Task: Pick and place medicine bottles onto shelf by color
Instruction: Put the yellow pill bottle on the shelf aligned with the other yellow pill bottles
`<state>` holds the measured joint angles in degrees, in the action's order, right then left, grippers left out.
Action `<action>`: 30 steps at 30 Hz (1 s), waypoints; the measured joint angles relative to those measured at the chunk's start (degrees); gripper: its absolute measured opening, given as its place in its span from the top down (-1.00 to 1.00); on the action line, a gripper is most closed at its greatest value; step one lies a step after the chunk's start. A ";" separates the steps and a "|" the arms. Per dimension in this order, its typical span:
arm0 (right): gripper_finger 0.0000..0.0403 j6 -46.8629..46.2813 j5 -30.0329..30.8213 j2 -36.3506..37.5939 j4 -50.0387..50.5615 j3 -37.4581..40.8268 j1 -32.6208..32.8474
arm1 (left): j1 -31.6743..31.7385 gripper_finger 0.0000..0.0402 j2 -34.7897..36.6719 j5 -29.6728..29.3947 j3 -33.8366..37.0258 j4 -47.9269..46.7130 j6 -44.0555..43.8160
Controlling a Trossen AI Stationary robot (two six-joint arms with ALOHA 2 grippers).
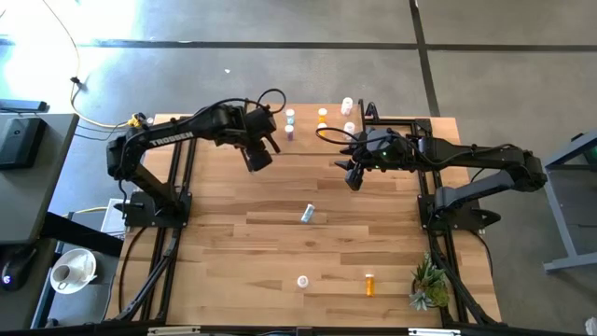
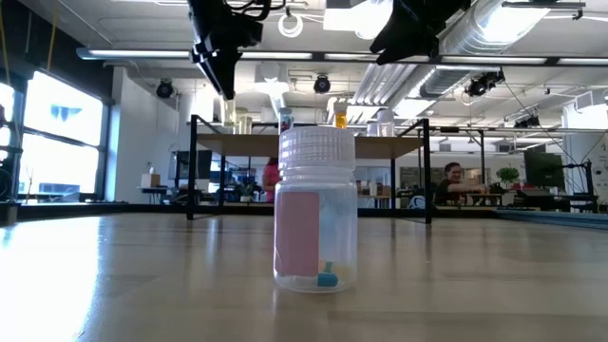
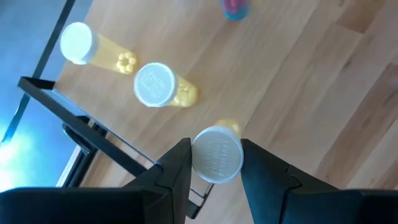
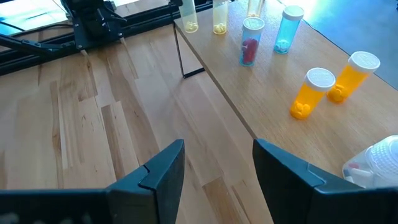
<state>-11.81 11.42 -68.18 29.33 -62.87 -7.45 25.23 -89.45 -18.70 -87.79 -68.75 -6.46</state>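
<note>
Yellow pill bottle (image 3: 216, 152) clamped in left claw (image 3: 214, 169).

A grey concrete floor (image 1: 280, 56), crossed by dark seams, surrounds the slatted wooden counter (image 1: 280, 243). In the low view, large bright windows (image 2: 66, 133) fill the room's left side. Silver ducts (image 2: 475, 38) and pipes run under the open ceiling. A seated person (image 2: 456, 182) works at distant desks on the right.

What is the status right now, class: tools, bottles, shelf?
Left tool shut on a pale yellow bottle above the shelf. Right tool open, empty, beside the shelf. Three bottles left on the table. Nothing in the way.
</note>
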 joint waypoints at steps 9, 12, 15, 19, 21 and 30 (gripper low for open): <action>0.10 -0.15 -0.02 0.00 -0.01 0.00 -0.01 | -0.06 0.44 -2.94 -0.20 -0.07 1.21 0.71; 0.10 -0.15 -0.02 0.00 -0.01 0.00 0.01 | -0.09 0.44 -3.55 -0.94 -0.19 1.25 1.09; 0.10 -0.15 -0.02 0.00 -0.01 0.00 -0.01 | -0.11 0.44 -3.56 -1.52 -0.19 1.32 1.11; 0.10 -0.15 -0.02 0.00 -0.01 0.00 -0.01 | -0.11 0.44 -3.61 -1.85 -0.16 1.40 1.28; 0.10 -0.15 -0.02 0.00 -0.03 0.00 -0.01 | -0.11 0.44 -3.66 -2.35 -0.11 1.63 2.57; 0.10 -0.15 -0.02 0.00 -0.01 0.00 -0.01 | -0.04 0.44 -3.69 -0.86 -0.07 2.62 2.46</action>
<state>-11.97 11.40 -68.18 29.32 -62.87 -7.46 25.19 -93.14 -19.56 -87.85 -66.13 -4.00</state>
